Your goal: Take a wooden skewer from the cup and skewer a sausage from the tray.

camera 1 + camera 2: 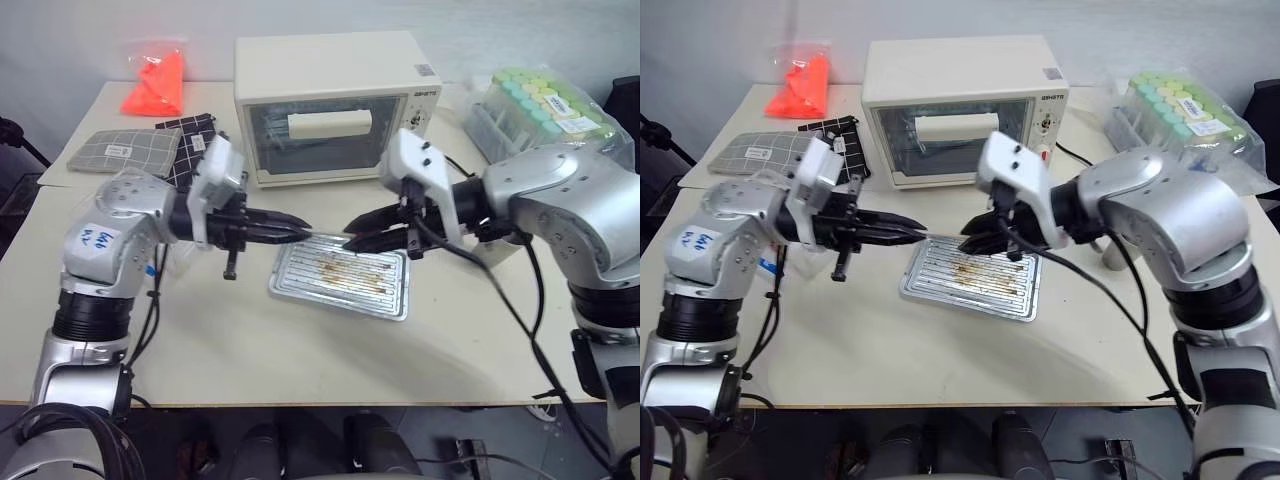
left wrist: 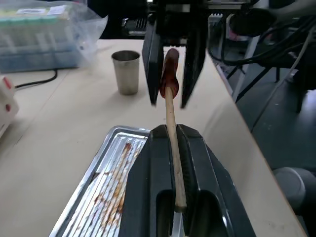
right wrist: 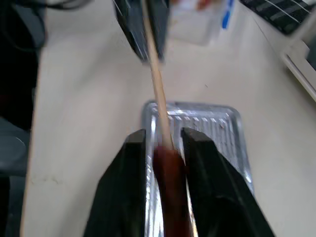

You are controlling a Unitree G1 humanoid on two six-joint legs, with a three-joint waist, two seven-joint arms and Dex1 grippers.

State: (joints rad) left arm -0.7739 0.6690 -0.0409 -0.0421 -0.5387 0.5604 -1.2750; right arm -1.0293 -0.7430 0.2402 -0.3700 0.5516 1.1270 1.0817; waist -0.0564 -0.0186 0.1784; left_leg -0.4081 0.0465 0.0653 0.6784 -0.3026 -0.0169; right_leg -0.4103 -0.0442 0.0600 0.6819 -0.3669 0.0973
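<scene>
Left wrist view: the left tool [image 2: 174,148], clenched on the wooden skewer [image 2: 173,143], shows the pale stick running straight ahead from between its fingers into the sausage [image 2: 169,71], a glossy reddish-brown piece already impaled on its tip. The right tool [image 2: 170,74] brackets the sausage, its fingers parted with a gap on each side. Past them the grey metal cup [image 2: 126,71] stands upright on the desk [image 2: 59,118], partly hidden in the head views. In the left eye view, the two tools meet tip to tip above the far-left part of the ribbed, grease-stained tray [image 1: 342,276], with the skewer's long axis lying nearly level across the desk. Behind stands a cream toaster oven [image 1: 335,105].
</scene>
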